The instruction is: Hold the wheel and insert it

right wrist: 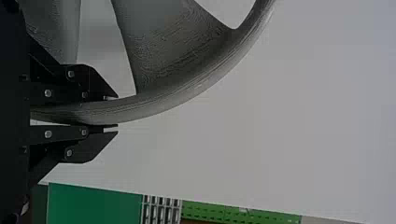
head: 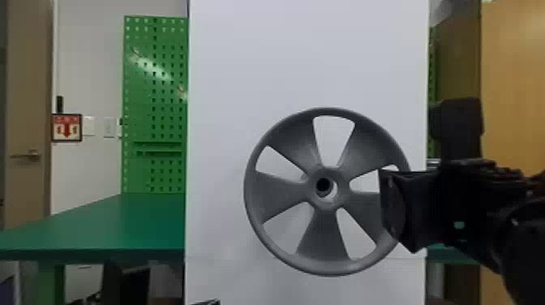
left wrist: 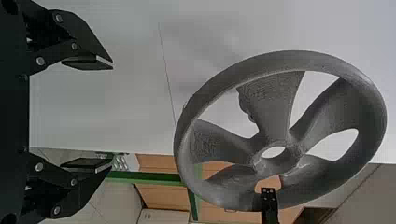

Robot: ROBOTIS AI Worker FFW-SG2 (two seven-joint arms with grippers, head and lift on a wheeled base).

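In the head view my right gripper [head: 395, 207] is at the right edge of the grey five-spoked wheel [head: 322, 239], which faces the camera in front of a white panel. A dark round spot shows through the hub's hole. The right wrist view has my right gripper [right wrist: 112, 112] shut on the rim of the wheel [right wrist: 163, 100], one finger on either side. In the left wrist view my left gripper [left wrist: 112, 114] stands open with nothing between its fingers, the wheel [left wrist: 275, 107] being beyond them. There a black fingertip of the other gripper shows at the rim.
Behind the wheel rises the tall white panel [head: 259, 65]. A green table [head: 121, 223] stands to its left, with a green pegboard [head: 156, 101] at the back. A wooden door or cabinet [head: 513, 81] is at the far right.
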